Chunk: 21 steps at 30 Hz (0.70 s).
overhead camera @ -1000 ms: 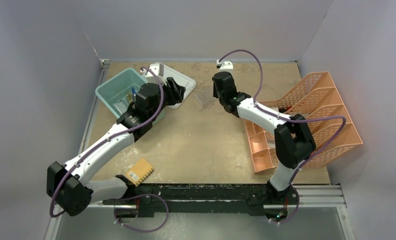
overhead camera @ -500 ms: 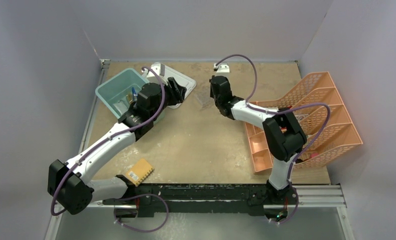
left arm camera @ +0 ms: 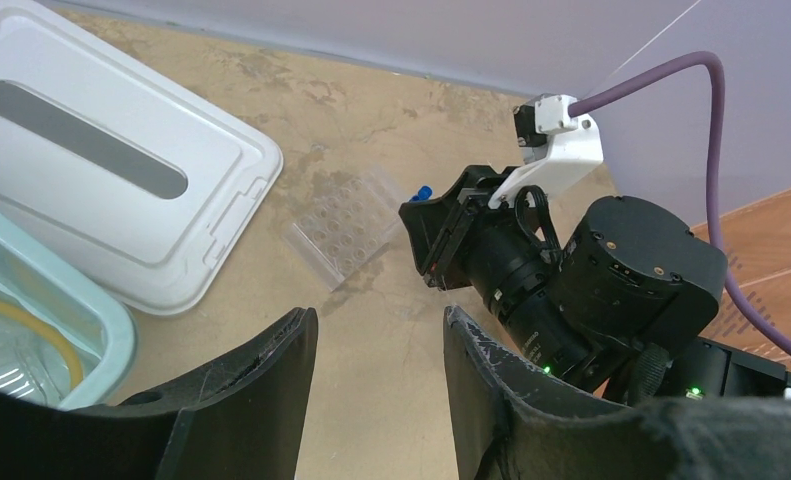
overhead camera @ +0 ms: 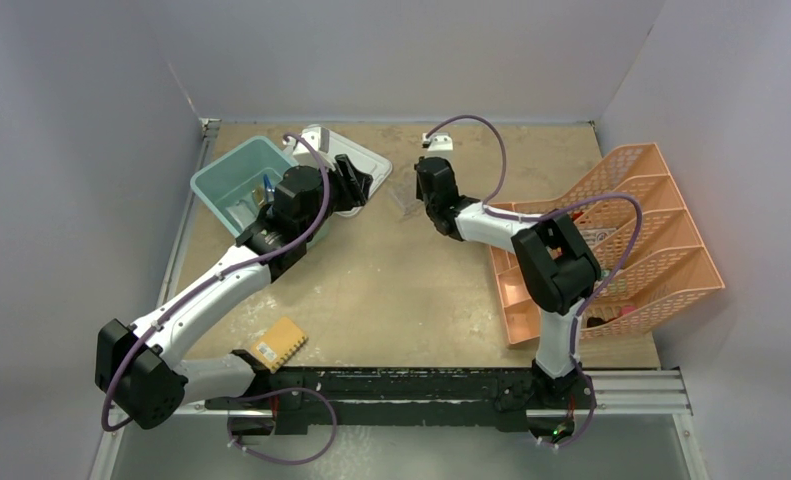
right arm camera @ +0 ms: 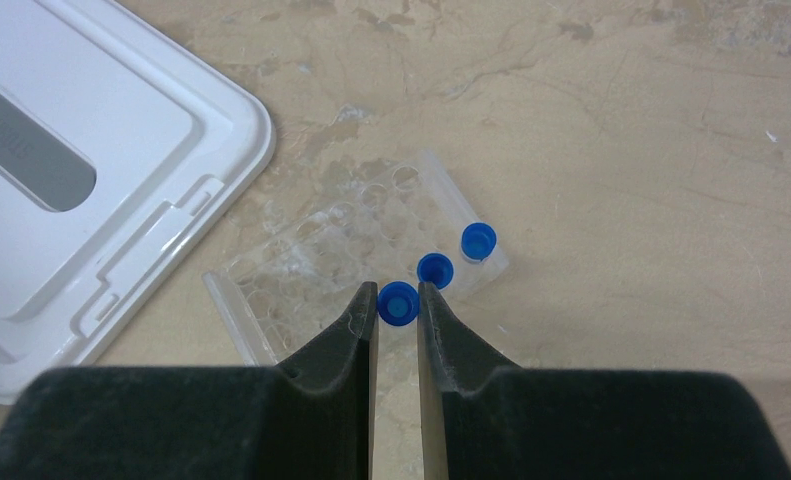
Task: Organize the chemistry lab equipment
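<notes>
Blue-capped test tube [right arm camera: 398,303]: clamped in right gripper [right arm camera: 397,312], at edge of clear tube rack [right arm camera: 341,250].
Left gripper [left arm camera: 379,320]: released, empty.

- tube rack [right arm camera: 356,245]: clear plastic, glossy, lightly scuffed
- test tube [right arm camera: 398,303]: smooth blue plastic cap
- lid [right arm camera: 171,130]: smooth white plastic, satin
- table [right arm camera: 621,150]: matt, mottled, worn

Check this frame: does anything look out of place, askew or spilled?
Nothing spilled or broken. The yellow notebook lies alone by the left arm's base, far from the other items. The clear tube rack sits at a skew, beside the white lid lying off the teal bin.
</notes>
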Motion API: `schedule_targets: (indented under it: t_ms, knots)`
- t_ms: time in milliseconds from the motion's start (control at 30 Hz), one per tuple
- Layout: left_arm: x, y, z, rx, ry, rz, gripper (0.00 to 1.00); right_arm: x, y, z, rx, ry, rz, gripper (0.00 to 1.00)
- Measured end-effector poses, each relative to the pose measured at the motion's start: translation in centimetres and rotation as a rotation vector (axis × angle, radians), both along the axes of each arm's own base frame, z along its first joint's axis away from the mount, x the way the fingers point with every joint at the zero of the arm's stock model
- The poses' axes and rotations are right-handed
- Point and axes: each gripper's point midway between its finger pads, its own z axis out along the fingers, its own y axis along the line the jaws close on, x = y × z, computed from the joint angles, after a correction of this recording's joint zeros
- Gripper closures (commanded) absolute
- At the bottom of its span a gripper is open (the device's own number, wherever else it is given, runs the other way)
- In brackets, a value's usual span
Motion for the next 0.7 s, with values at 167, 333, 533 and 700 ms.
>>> schedule_targets:
  t_ms: [167, 333, 533, 700]
  knots:
    - [0.00, 0.01, -0.02, 0.003, 0.000, 0.000, 0.52, 0.20, 0.15, 0.17, 0.008, -0.007, -0.001, 0.95]
    - [0.00, 0.05, -0.05, 0.011, -0.003, -0.002, 0.52, 0.23, 0.18, 0.05, 0.007, -0.005, -0.001, 0.93]
    - [0.01, 0.10, -0.06, 0.024, -0.008, -0.005, 0.52, 0.25, 0.27, -0.57, -0.008, 0.001, 0.004, 0.92]
    - [0.01, 0.11, -0.06, 0.025, -0.009, -0.005, 0.51, 0.19, 0.55, -0.73, -0.020, -0.001, 0.016, 0.90]
